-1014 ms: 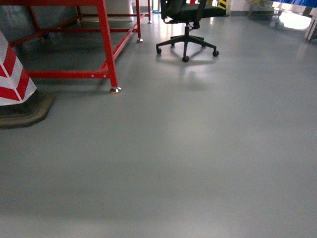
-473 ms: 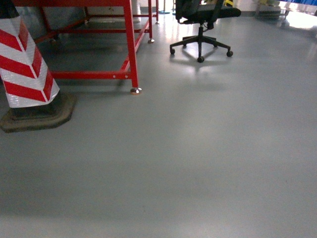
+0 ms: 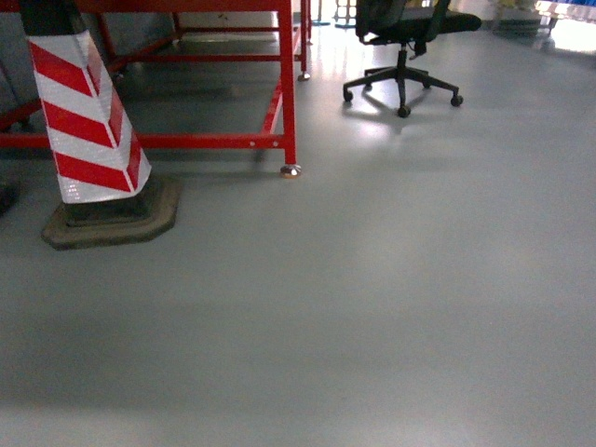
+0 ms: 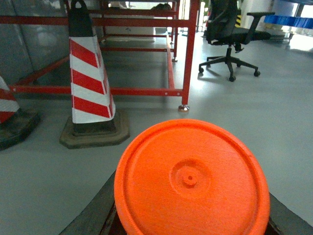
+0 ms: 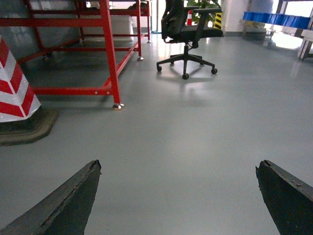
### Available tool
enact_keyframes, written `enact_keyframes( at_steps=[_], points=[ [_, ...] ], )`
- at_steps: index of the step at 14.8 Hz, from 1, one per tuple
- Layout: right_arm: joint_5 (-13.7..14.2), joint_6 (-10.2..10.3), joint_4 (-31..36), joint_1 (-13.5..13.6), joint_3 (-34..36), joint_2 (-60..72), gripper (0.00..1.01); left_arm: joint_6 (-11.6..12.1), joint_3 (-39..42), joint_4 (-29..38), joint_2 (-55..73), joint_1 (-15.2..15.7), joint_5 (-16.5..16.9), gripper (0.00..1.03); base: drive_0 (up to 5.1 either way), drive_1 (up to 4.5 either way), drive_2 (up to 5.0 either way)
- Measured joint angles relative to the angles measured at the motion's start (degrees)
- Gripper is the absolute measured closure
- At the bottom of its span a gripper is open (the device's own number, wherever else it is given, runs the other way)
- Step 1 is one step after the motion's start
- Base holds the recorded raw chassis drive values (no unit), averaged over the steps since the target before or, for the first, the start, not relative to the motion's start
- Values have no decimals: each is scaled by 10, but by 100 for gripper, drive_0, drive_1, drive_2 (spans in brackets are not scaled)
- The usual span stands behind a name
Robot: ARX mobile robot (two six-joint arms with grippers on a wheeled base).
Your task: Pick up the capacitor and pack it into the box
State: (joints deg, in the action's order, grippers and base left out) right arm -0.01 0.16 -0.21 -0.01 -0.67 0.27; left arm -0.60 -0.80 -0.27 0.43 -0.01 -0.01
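Capacitor (image 4: 191,178), orange, sits gripped between the left claw (image 4: 191,215) fingers; right claw (image 5: 178,166) spread wide

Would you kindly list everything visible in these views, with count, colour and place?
Floor: one, grey, throughout.
Traffic cone: red and white, on a dark base, head view left; a second cone's edge shows at far left of the left wrist view.
Metal frame: one, red, behind the cone.
Office chair: one, black, upper right.
Capacitor: one, orange, round, in the left pincer.
Box: not seen.
Right pincer: dark fingers wide apart, empty.
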Motion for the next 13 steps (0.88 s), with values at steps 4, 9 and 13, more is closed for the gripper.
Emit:
enact_keyframes(
  at_steps=[4, 9, 13],
  points=[
    [0, 0, -1, 0, 0, 0, 3, 0, 0, -1, 0, 0, 0, 59, -513, 233, 233],
    [0, 0, -1, 0, 0, 0, 3, 0, 0, -2, 0, 0, -1, 59, -503, 242, 242],
    [0, 0, 0, 0, 0, 0, 3, 0, 0, -1, 0, 0, 0, 59, -496, 250, 250]
  ],
)
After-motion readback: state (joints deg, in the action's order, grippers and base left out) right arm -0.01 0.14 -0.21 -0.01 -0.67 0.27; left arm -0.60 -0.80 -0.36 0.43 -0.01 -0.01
